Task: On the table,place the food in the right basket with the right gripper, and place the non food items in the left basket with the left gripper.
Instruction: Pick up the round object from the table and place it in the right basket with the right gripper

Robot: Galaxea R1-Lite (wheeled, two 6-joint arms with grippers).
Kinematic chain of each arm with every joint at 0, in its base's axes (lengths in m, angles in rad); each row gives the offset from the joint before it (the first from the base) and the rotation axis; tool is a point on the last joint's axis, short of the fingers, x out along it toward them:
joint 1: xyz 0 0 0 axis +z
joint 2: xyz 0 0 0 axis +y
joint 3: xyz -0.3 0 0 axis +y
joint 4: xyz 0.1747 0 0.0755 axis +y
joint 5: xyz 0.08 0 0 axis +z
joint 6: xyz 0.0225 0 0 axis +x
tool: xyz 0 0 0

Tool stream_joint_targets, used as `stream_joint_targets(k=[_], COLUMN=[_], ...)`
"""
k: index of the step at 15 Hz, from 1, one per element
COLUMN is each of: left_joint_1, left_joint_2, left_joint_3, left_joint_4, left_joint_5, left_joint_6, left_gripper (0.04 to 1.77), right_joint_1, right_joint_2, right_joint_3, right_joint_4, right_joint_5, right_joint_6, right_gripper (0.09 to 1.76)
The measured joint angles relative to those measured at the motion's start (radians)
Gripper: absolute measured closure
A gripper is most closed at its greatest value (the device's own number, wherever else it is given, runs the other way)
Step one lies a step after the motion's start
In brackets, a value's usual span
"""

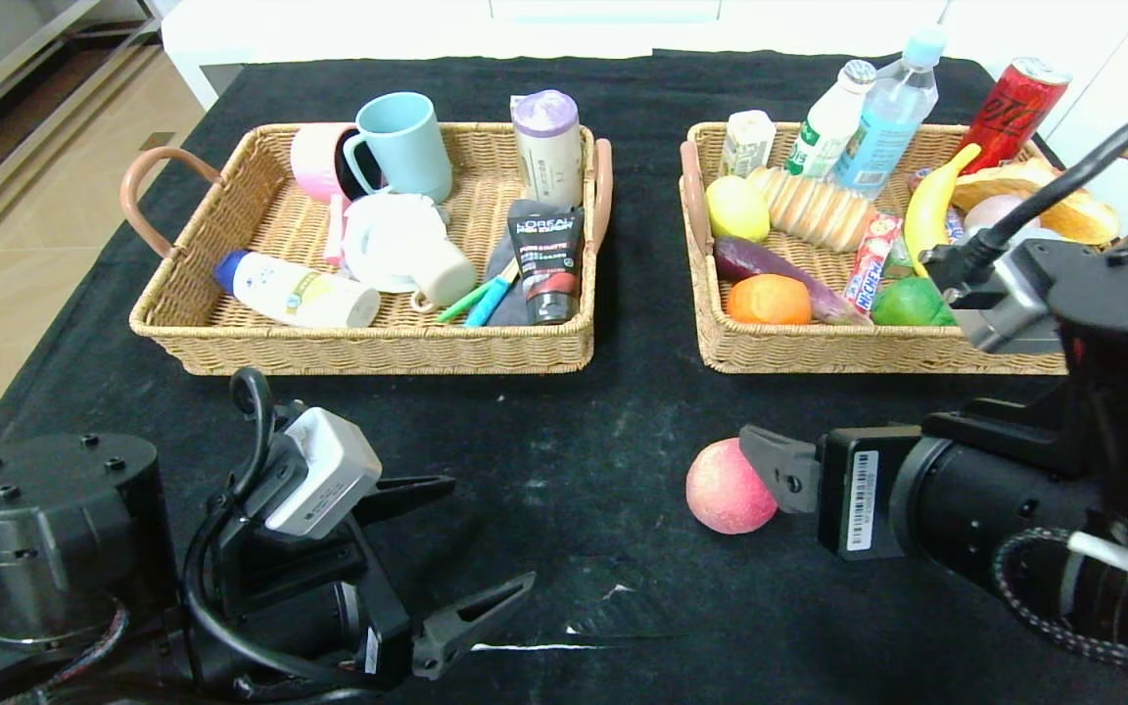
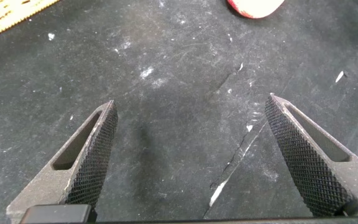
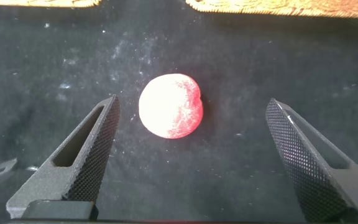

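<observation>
Nearest, the left end effector (image 1: 466, 543) idles wide open and empty over the black surface (image 1: 564, 431). The right end effector (image 3: 194, 155), spread wide, holds nothing; the peach (image 1: 728, 486) lies ahead of its fingers. Farther, the left basket (image 1: 172, 323) and right basket (image 1: 721, 343) look filled; seemingly only the peach remains.

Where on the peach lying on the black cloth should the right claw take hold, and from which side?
Probably across the widest middle of the peach, coming down from above and from the robot's side. It is round, lies alone on the table with bare cloth all around, and the open right claw can still bring a finger down on either side of it, so closing around its middle should seat it.
</observation>
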Motion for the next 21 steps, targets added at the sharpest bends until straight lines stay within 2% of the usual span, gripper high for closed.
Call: stream_joint_targets(k=[11,21], left_joint_1=[0.014,0.015], left_joint_2=[-0.025,-0.048], left_joint_3=[0.003,0.01], left_joint_4=[0.0,0.0], left_joint_5=[-0.002,-0.003], left_joint_6=[-0.003,-0.001], left_gripper=[0.09,0.09], right_joint_1=[0.0,-0.004], right_joint_2=[0.145,0.204], right_joint_3=[-0.038,-0.044], right_joint_4=[-0.005,-0.01], right_joint_5=[-0.038,-0.042], right_joint_6=[0.046,0.066], right_gripper=[0.14,0.14])
